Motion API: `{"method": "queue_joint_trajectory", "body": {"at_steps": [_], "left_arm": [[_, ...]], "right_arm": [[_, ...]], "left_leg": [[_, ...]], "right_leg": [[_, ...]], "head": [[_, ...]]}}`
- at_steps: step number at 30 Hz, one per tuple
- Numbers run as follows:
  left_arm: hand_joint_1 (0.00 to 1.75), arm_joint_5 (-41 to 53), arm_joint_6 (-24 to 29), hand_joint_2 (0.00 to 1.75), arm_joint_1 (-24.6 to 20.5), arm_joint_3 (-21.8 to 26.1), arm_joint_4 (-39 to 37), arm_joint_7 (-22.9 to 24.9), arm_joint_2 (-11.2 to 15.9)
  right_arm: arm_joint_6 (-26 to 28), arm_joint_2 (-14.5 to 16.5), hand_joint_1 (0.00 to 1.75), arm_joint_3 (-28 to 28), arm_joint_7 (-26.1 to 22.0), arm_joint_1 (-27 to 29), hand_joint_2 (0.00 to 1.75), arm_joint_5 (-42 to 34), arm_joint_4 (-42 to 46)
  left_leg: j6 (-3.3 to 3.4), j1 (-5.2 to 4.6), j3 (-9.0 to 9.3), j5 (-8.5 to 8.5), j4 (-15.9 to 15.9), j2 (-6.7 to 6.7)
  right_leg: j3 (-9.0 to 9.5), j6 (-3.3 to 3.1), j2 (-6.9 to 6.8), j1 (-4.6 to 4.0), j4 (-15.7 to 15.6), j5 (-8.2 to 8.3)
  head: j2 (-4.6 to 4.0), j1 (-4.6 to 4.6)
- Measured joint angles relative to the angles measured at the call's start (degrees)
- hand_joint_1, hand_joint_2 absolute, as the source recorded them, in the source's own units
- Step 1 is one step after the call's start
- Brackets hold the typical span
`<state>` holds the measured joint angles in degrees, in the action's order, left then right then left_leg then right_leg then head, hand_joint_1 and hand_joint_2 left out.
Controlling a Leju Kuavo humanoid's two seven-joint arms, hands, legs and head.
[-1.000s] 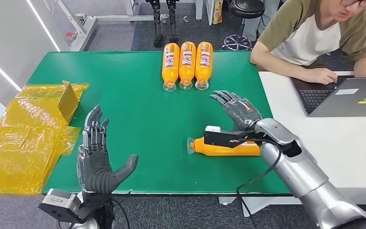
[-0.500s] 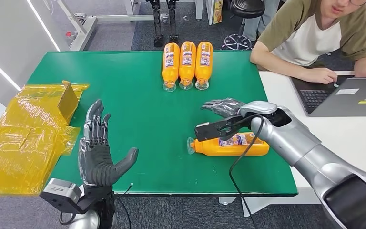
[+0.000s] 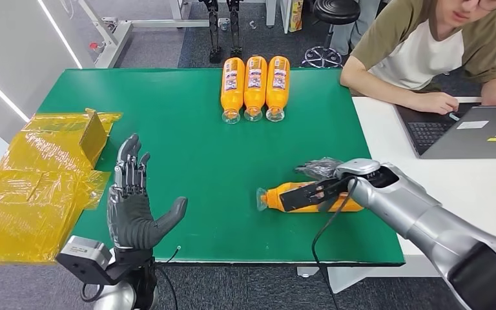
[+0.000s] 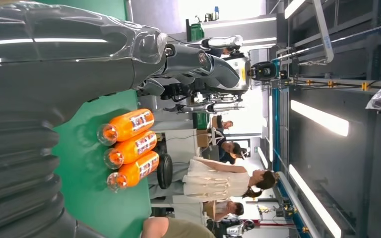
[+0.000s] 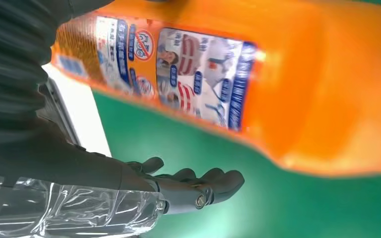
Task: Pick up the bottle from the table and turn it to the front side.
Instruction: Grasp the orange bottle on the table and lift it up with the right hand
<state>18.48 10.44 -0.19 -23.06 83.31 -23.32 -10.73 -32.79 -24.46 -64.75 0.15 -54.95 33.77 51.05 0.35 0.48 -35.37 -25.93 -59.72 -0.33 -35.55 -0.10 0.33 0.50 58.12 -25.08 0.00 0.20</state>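
An orange bottle [image 3: 276,196] lies on its side on the green table [image 3: 187,161], cap end pointing left. My right hand [image 3: 320,169] is lowered over it, fingers reaching down its far side; the wrist camera bar hides the bottle's middle. In the right wrist view the bottle's label [image 5: 198,74] is close, and the fingers [image 5: 193,186] are stretched out with green table showing between them and the bottle. My left hand [image 3: 132,206] is raised near the table's front left edge, fingers spread and holding nothing; its thumb [image 4: 54,74] shows in the left wrist view.
Three orange bottles [image 3: 254,87] lie side by side at the table's far edge, also in the left wrist view [image 4: 129,146]. Yellow plastic bags [image 3: 39,181] cover the left end. A person [image 3: 426,51] works at a laptop [image 3: 471,129] on the white desk to the right.
My right hand has turned and come down from above the table onto the lying bottle, fingers now behind it. The bottle stays in place. The left hand has barely moved.
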Motion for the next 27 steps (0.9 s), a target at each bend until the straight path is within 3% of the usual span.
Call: {"method": "queue_joint_trajectory", "body": {"at_steps": [7, 15, 19, 27], "left_arm": [[0.0, -1.19, 1.95, 1.75, -0.29, -0.01, -0.95, 0.5, -0.02], [0.0, -1.94, 3.71, 1.75, 0.34, 0.0, -1.17, 0.36, -0.01], [0.0, -2.02, 4.47, 1.75, 0.98, 0.0, -1.17, -0.1, 0.02], [0.0, -2.07, 5.25, 1.75, 1.67, 0.0, -1.17, -0.64, 0.24]], "right_arm": [[1.18, -6.39, 0.0, -1.6, 2.6, 2.33, 1.75, 0.03, 2.64], [1.42, -8.99, 0.0, -2.97, 2.87, 2.54, 1.75, 1.13, 3.42], [2.94, -9.79, 1.72, -3.45, 2.95, 3.01, 1.75, 2.57, 3.42], [4.62, -10.05, 1.75, -3.51, 0.34, 3.02, 1.75, 3.41, 3.06]], "left_leg": [[0.02, -0.03, -0.03, -0.02, -0.01, 0.03], [0.03, -0.01, -0.01, -0.02, 0.01, 0.05], [0.03, -0.01, -0.01, -0.02, 0.01, 0.05], [0.04, -0.01, -0.01, -0.02, 0.01, 0.05]], "right_leg": [[0.0, 0.01, 0.03, 0.02, -0.01, 0.0], [-0.01, 0.0, 0.04, 0.0, 0.0, 0.0], [-0.01, 0.0, 0.04, 0.0, 0.0, -0.01], [0.02, 0.01, 0.03, 0.01, 0.0, 0.0]], "head": [[0.0, 0.01], [0.0, 0.0], [0.0, 0.01], [0.0, 0.0]]}}
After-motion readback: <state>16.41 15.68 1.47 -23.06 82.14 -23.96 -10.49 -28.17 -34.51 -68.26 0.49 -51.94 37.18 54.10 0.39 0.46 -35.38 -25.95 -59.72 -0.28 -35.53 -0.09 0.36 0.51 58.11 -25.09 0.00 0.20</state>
